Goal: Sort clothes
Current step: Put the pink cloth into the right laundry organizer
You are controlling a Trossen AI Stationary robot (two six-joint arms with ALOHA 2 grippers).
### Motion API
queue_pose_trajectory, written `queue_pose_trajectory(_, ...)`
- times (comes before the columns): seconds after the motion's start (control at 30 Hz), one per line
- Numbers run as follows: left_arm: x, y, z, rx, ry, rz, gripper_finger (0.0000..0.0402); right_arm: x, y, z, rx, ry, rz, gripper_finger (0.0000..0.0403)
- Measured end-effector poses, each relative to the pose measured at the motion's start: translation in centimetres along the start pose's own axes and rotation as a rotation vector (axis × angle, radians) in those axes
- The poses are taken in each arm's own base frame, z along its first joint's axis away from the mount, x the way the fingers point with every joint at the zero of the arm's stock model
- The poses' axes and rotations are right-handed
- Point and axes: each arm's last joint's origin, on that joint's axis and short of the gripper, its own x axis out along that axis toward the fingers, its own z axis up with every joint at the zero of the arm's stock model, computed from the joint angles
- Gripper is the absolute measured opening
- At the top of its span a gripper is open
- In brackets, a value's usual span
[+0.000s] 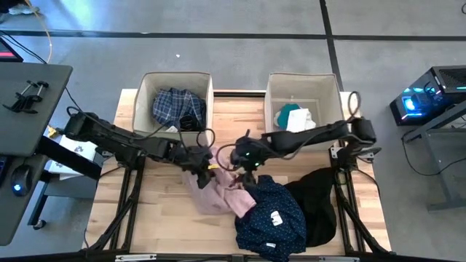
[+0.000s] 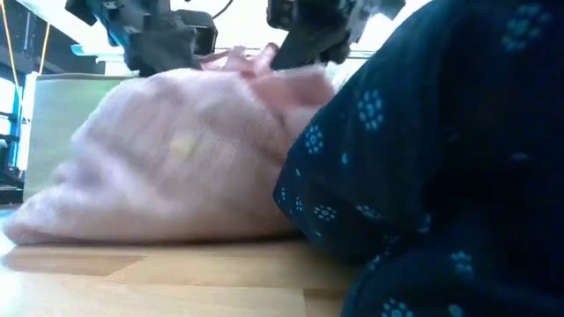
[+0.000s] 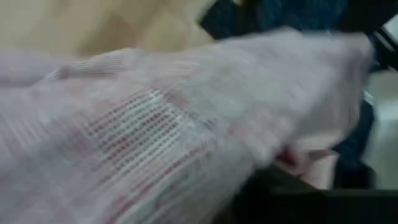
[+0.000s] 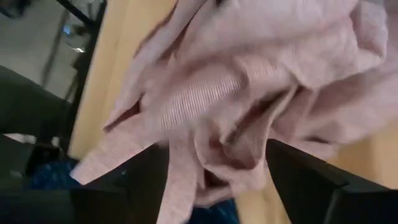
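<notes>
Both hands meet over the pale pink shirt at mid-bench. The right hand stands apart, straddling a bunched fold, likely to take it over. Whether the left hand grips the cloth, I cannot tell.

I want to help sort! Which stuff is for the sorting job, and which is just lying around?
For the job:
pale pink shirt
navy dotted shirt
black garment
blue plaid shirt
teal piece

Just lying about:
computer
mouse
</notes>
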Motion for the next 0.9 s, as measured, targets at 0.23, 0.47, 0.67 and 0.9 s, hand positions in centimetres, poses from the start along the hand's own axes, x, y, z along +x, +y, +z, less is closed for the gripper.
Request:
queue_pose_trajectory(0.23, -0.7, -0.5, -0.4, -0.092, 0.184, -0.192, 0.0172, 3.2, 0.3, -0.1, -0.015, -0.039, 0.044, 0.0297)
queue_pose_trajectory(0.47, -4.8, -1.0, 0.5, -0.098, 0.124, -0.286, 0.0185, 1.9, 2.1, 1.6, -0.033, -0.037, -0.135, 0.0298)
queue_pose_trajectory(0.67, -9.5, -1.5, 1.1, -0.026, 0.042, -0.309, 0.0175, 0.2, 3.7, 4.9, -0.088, -0.217, -0.208, 0.0298)
queue_pose_trajectory(0.9, -12.5, -0.5, 0.4, 0.025, -0.037, -0.208, 0.0172, 4.8, 1.5, 4.7, -0.078, -0.233, -0.184, 0.0298)
